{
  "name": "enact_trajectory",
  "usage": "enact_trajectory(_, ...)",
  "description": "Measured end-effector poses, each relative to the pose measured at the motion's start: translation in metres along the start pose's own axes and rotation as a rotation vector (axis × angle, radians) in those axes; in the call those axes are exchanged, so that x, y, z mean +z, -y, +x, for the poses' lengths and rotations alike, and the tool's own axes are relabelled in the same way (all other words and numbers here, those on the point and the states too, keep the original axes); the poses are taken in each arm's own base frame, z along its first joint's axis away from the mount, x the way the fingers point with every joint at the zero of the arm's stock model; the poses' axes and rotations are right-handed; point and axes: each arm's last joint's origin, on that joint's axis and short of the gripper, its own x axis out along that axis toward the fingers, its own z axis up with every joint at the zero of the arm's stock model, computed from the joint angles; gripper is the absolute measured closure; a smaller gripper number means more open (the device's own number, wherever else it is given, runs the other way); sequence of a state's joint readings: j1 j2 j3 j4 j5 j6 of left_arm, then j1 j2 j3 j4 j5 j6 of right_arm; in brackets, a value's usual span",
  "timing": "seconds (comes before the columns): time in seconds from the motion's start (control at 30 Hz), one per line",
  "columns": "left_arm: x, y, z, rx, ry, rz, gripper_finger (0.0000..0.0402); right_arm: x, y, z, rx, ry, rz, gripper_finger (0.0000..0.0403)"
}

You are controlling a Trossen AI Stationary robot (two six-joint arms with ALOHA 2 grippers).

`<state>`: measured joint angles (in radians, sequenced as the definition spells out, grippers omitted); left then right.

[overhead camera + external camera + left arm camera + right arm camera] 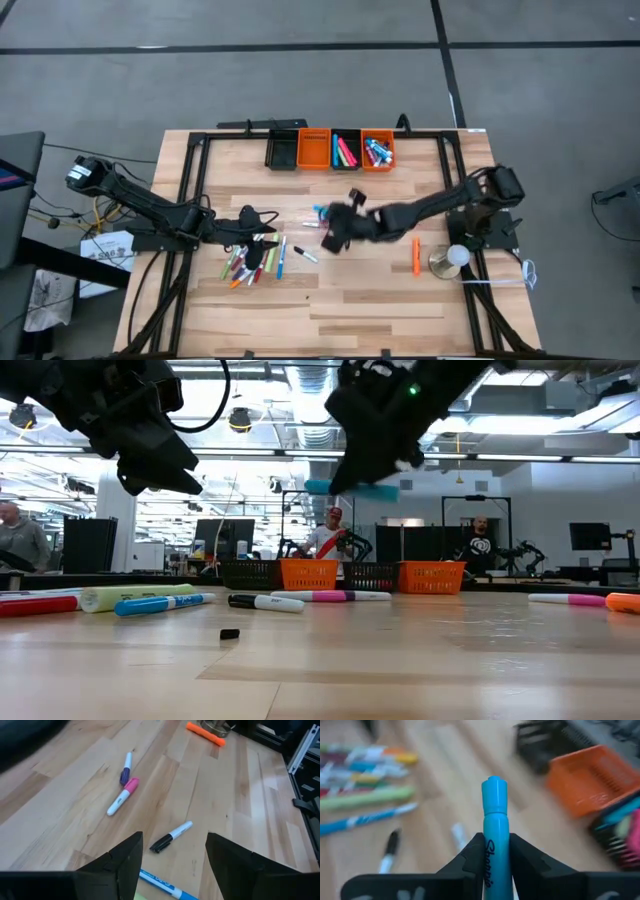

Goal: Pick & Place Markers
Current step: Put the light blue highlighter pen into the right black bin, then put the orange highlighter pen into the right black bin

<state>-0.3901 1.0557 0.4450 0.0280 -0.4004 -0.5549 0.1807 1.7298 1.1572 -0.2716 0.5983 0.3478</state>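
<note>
Several markers in mixed colours lie in a loose pile on the wooden table, left of centre. My left gripper hovers open above the pile's far right edge. In the left wrist view a black-capped white marker lies on the table ahead of its open fingers. My right gripper is at mid-table, raised off the wood and shut on a light blue marker. In the low view this marker shows high above the table. My right gripper pinches the light blue marker by the middle of its barrel between both fingers. The marker lies along the fingers, and its capped end sticks out past them. It is lifted clear of the table.
A row of small bins stands at the far edge: black, orange, black with markers, orange with markers. Single markers lie loose: orange, pink-capped, purple. A round object sits near the right arm's base.
</note>
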Motion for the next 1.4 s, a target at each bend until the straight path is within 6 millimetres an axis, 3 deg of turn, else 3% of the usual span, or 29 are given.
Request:
enact_trajectory(0.2, 0.000, 0.000, 0.000, 0.000, 0.000, 0.000, 0.0188, 0.029, 0.069, 0.012, -0.132, 0.032, 0.080, 0.0341)
enact_trajectory(0.3, 0.000, 0.000, 0.000, 0.000, 0.000, 0.000, 0.0188, 0.033, 0.105, 0.027, -0.168, 0.003, 0.147, 0.0340)
enact_trajectory(0.5, 0.000, 0.000, 0.000, 0.000, -0.001, 0.024, 0.0188, 0.024, 0.166, 0.071, -0.211, -0.071, 0.268, 0.0340)
enact_trajectory(0.67, 0.000, 0.000, 0.000, 0.000, 0.000, 0.027, 0.0188, 0.009, 0.201, 0.104, -0.214, -0.104, 0.347, 0.0340)
enact_trajectory(0.83, 0.000, 0.000, 0.000, -0.001, 0.003, 0.064, 0.0188, 0.001, 0.215, 0.121, -0.160, -0.100, 0.389, 0.0340)
enact_trajectory(1.0, 0.004, -0.005, 0.002, 0.023, 0.019, 0.062, 0.0188, 0.000, 0.216, 0.123, -0.143, -0.102, 0.384, 0.0330)
enact_trajectory(1.4, 0.009, -0.013, 0.005, 0.051, 0.028, 0.032, 0.0188, -0.001, 0.216, 0.120, -0.076, -0.145, 0.322, 0.0252)
